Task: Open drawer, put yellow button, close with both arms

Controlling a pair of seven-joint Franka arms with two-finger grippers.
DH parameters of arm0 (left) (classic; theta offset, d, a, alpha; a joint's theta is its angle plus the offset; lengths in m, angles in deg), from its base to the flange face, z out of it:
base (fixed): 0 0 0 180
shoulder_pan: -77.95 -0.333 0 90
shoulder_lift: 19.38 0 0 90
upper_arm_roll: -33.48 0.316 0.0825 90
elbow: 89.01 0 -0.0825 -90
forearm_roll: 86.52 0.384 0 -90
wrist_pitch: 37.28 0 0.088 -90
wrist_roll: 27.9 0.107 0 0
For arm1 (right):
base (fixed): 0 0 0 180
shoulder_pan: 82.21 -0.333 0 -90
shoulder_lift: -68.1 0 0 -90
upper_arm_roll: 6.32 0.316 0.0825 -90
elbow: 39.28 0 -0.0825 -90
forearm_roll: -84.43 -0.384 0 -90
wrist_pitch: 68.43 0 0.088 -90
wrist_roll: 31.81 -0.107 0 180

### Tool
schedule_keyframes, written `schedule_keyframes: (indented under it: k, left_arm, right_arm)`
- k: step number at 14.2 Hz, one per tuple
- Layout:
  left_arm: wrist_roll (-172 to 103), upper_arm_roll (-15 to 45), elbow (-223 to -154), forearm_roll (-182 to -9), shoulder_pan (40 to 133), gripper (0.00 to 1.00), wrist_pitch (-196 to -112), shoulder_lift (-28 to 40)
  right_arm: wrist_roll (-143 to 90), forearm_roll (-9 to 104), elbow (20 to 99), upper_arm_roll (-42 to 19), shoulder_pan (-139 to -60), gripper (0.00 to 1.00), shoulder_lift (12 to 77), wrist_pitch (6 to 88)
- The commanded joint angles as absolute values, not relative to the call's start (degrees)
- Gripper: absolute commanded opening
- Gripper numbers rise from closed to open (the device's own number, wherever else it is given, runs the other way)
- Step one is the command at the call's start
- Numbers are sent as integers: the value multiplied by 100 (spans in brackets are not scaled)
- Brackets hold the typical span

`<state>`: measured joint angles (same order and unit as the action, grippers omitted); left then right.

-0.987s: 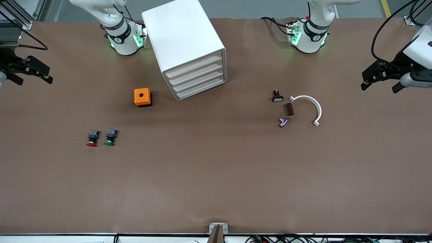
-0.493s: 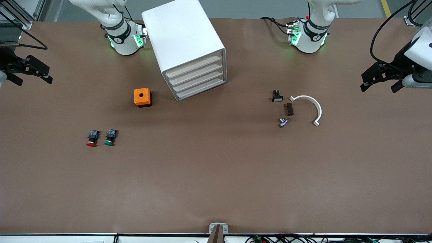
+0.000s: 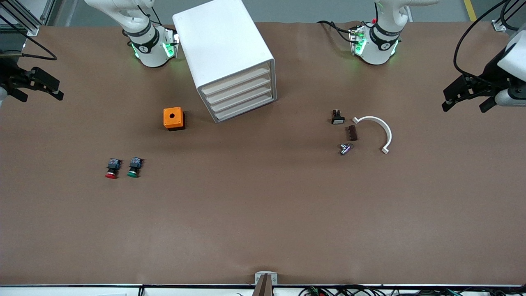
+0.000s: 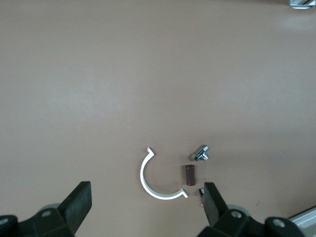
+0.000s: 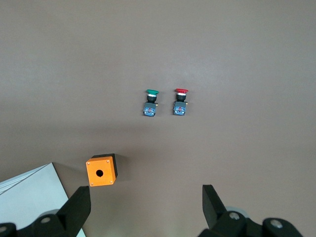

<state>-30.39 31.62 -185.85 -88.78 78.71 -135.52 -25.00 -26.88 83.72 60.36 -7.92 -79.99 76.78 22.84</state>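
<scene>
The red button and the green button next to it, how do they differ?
The red button has a red cap; the green button has a green one. The red button lies nearer the right arm's end of the table, the green button closer to the orange box. Both lie on their sides, parallel, with dark bodies.

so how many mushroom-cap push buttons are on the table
2: red button and green button, side by side toward the right arm's end, nearer the camera than the orange box. No yellow one shows.

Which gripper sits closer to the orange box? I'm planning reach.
Right. The right gripper hovers at the orange box's end of the table; the left gripper hangs at the other end.
</scene>
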Motion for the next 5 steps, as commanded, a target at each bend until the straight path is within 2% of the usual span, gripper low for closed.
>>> schedule_keyframes:
  k: [1,5]
  left_arm:
    - [-3116,3137,-18490,-8801,7786,100,-13431,-2456]
    - [-3116,3128,-18482,-8810,7786,100,-13405,-2456]
  right_arm:
    - [-2803,8338,6136,-764,-7966,100,7812,2280]
    - [-2795,8338,6136,-764,-7966,100,7804,2280]
